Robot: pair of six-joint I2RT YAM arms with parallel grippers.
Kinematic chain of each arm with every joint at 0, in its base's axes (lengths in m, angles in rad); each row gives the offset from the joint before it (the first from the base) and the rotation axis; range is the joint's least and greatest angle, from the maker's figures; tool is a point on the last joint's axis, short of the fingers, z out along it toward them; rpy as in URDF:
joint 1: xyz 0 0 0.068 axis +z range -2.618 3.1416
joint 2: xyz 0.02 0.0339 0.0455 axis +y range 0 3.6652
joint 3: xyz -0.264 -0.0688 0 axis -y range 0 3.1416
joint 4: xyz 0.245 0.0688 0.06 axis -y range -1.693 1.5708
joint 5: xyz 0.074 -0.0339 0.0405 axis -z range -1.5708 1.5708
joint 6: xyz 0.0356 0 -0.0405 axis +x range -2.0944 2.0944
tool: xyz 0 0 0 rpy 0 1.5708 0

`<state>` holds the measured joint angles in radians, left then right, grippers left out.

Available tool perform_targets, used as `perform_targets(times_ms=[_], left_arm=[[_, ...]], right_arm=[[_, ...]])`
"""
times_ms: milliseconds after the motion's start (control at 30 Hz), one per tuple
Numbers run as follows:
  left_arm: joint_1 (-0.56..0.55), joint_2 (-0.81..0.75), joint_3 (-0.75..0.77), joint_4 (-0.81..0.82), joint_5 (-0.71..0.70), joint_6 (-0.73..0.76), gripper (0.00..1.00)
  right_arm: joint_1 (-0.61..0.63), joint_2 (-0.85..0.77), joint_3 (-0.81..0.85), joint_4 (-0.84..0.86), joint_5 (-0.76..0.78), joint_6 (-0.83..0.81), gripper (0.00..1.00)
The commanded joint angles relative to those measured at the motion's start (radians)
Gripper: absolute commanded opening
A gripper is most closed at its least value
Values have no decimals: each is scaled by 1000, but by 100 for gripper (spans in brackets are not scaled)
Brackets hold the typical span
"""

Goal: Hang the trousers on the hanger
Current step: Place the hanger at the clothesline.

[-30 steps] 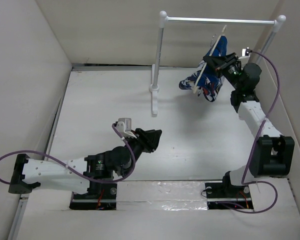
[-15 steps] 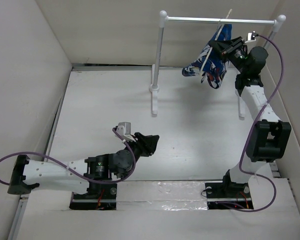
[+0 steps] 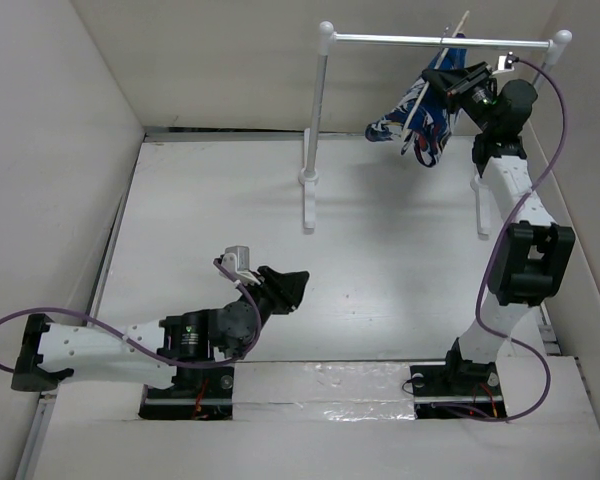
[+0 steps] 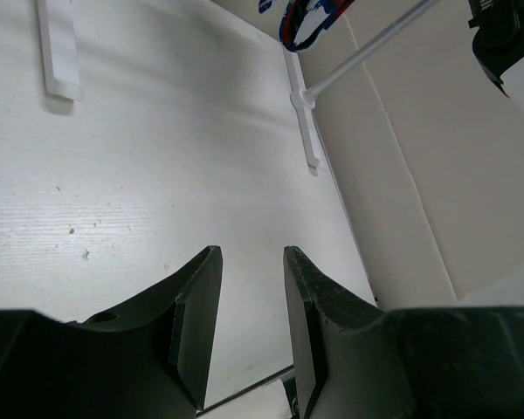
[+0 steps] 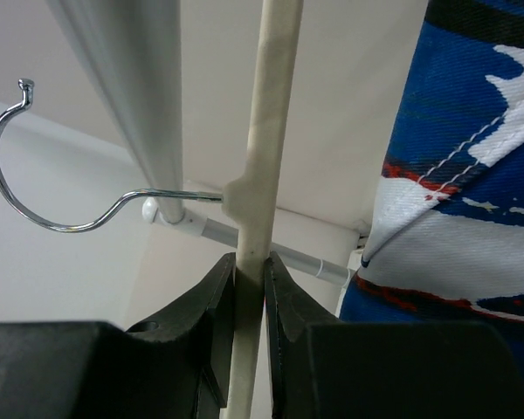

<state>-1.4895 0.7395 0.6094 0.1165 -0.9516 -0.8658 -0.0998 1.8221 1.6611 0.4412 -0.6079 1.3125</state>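
The cream hanger [image 5: 269, 122] stands upright between my right gripper's [image 5: 250, 262] jaws, which are shut on its frame just below the metal hook [image 5: 35, 188]. The printed trousers [image 5: 472, 175] are draped on it to the right. From above, my right gripper [image 3: 448, 84] holds the hanger [image 3: 417, 104] tilted just under the rail's bar [image 3: 390, 40], with the trousers [image 3: 427, 130] hanging below. The hook lies beside the bar [image 5: 148, 87]; I cannot tell whether it rests on it. My left gripper [image 3: 292, 286] is well above the table, open and empty [image 4: 249, 257].
The white two-post rail stands at the back, its left post [image 3: 315, 130] and foot mid-table, its right post [image 3: 480, 200] behind my right arm. The rail's feet [image 4: 306, 122] show in the left wrist view. White walls close in on both sides.
My right arm has lifted the hanger and trousers up and back. My left arm has drawn back a little toward the near edge.
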Motion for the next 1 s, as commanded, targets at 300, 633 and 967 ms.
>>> perform_targets(times_ms=[300, 633, 967], left_arm=[[6, -43, -30, -43, -42, -47, 31], [6, -29, -17, -40, -49, -36, 31], [6, 8, 16, -18, -50, 20, 42]], right_arm=[[-15, 17, 55, 211, -32, -27, 0], [-35, 25, -10, 271, -53, -35, 17], [-44, -70, -135, 298, -96, -125, 50]])
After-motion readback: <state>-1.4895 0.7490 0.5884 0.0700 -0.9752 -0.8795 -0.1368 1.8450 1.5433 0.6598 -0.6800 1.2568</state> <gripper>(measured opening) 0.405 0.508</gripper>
